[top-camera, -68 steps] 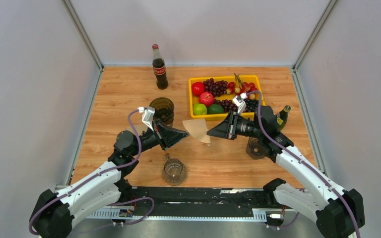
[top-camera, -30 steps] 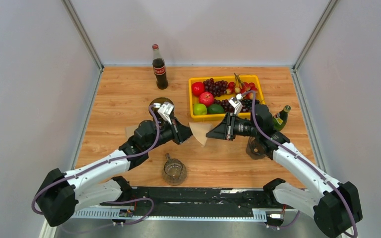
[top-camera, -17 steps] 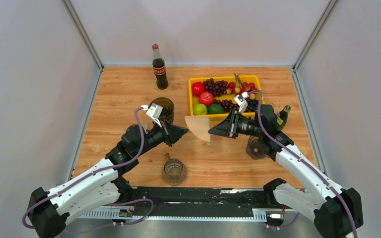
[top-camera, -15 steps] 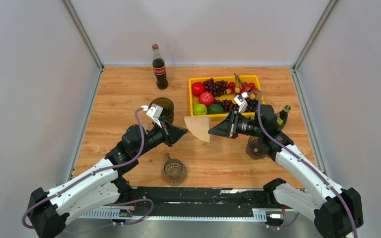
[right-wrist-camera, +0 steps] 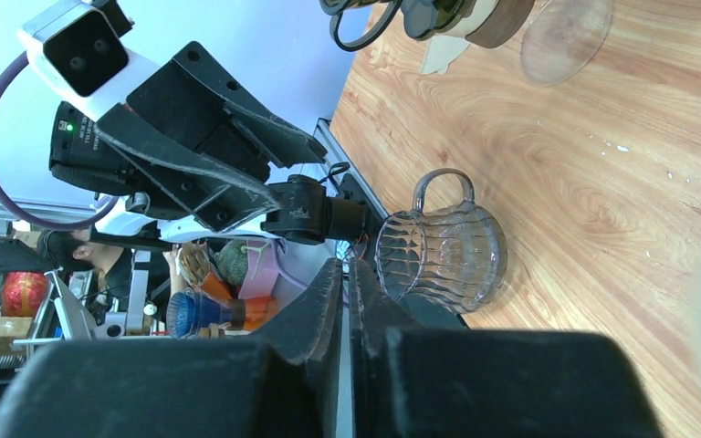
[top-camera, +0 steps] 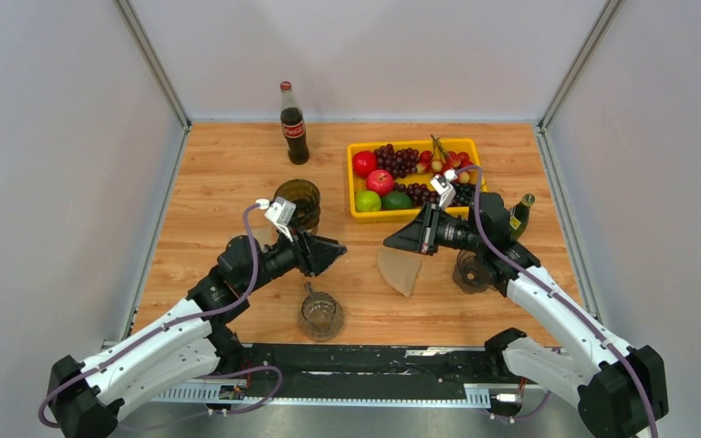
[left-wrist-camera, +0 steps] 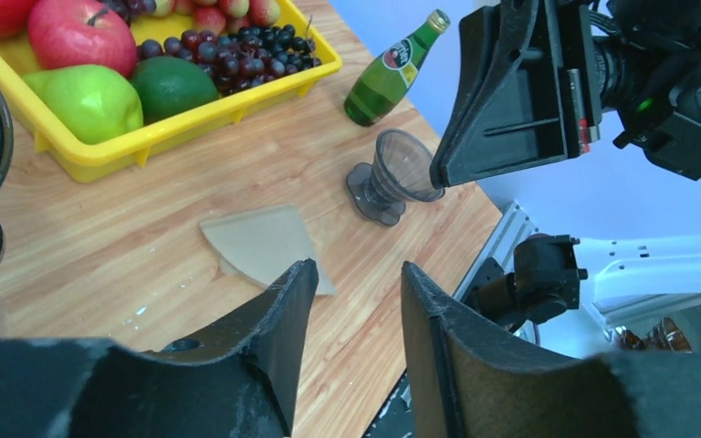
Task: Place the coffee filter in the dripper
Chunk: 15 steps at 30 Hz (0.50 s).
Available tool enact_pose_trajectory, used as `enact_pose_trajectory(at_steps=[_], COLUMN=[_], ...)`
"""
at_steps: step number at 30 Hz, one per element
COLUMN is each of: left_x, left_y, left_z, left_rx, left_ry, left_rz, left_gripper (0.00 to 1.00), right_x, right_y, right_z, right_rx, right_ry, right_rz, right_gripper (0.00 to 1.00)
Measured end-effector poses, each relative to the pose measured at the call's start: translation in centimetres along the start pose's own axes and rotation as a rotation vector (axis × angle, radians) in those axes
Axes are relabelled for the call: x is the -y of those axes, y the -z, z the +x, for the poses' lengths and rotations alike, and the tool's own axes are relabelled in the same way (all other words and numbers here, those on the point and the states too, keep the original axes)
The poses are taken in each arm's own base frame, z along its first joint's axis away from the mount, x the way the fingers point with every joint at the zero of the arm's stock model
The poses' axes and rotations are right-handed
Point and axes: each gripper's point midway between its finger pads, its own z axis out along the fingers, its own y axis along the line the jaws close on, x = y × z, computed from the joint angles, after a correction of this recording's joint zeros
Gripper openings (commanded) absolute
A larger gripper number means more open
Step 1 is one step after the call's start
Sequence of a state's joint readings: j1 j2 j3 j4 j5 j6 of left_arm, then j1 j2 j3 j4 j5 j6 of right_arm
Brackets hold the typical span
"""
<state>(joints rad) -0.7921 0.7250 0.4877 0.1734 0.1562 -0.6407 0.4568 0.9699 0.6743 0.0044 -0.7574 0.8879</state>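
The coffee filter [top-camera: 400, 270], a tan paper fan, lies flat on the wooden table; it also shows in the left wrist view [left-wrist-camera: 265, 245]. The dripper [top-camera: 468, 271], a dark glass cone on a foot, stands upright to its right, partly hidden by my right arm; the left wrist view shows the dripper [left-wrist-camera: 392, 173] empty. My left gripper [top-camera: 338, 248] hovers left of the filter, open, nothing between its fingers [left-wrist-camera: 285, 301]. My right gripper [top-camera: 388, 244] hangs high above the filter's far edge, its jaws shut with only a sliver between them, holding nothing [right-wrist-camera: 347, 265].
A yellow tray [top-camera: 415, 143] of fruit sits behind the grippers. A cola bottle [top-camera: 293, 123] stands at the back, a green bottle [top-camera: 518, 214] stands near the right arm. A glass mug [top-camera: 319, 313] stands near the front edge, a dark glass cup [top-camera: 299, 199] behind the left gripper.
The filter, hanging in the air at the right gripper's tip half a second ago, now lies on the table. The left gripper has drawn back slightly and opened.
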Motion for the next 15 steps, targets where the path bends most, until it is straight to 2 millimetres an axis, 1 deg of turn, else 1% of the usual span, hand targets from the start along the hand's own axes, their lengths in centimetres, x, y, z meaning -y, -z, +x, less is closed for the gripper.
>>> enact_pose_trajectory(at_steps=[1,2,3,4,5,6,7,9,12,15], left_x=[0.1,0.3,0.4,0.4,0.3,0.2,0.2,0.0,-0.3,-0.5], left_y=[0.1,0.2,0.3,0.3,0.2,0.2,0.1,0.1,0.2,0.5], left_z=[-0.2,-0.4,-0.6,-0.6,-0.5,-0.4,-0.3,0.0,0.3,0.5], left_rx=[0.009,0.018,0.024,0.025,0.023,0.018,0.014,0.003,-0.011,-0.018], left_ry=[-0.002,-0.001,-0.001,-0.002,0.000,0.002,0.005,0.004,0.007,0.009], left_rz=[0.004,0.009,0.012,0.012,0.010,0.007,0.004,-0.003,-0.014,-0.027], left_gripper=[0.63,0.66,0.74,0.77,0.85,0.89,0.97,0.99,1.00,1.00], right_x=[0.0,0.0,0.1,0.2,0.4,0.8,1.4,3.2,6.8,10.6], right_y=[0.0,0.0,0.0,0.0,0.0,0.0,0.0,0.0,0.0,0.3], right_z=[0.0,0.0,0.0,-0.1,-0.1,-0.1,-0.1,-0.1,-0.3,0.8], right_rx=[0.000,0.000,0.002,0.005,0.008,0.010,0.014,0.022,0.047,0.037], right_ry=[0.001,0.003,0.007,0.015,0.021,0.032,0.041,0.058,0.081,0.102], right_rz=[0.000,0.001,0.002,0.007,0.016,0.031,0.059,0.151,0.361,0.597], right_gripper=[0.16,0.22,0.27,0.34,0.44,0.55,0.63,0.70,0.74,0.76])
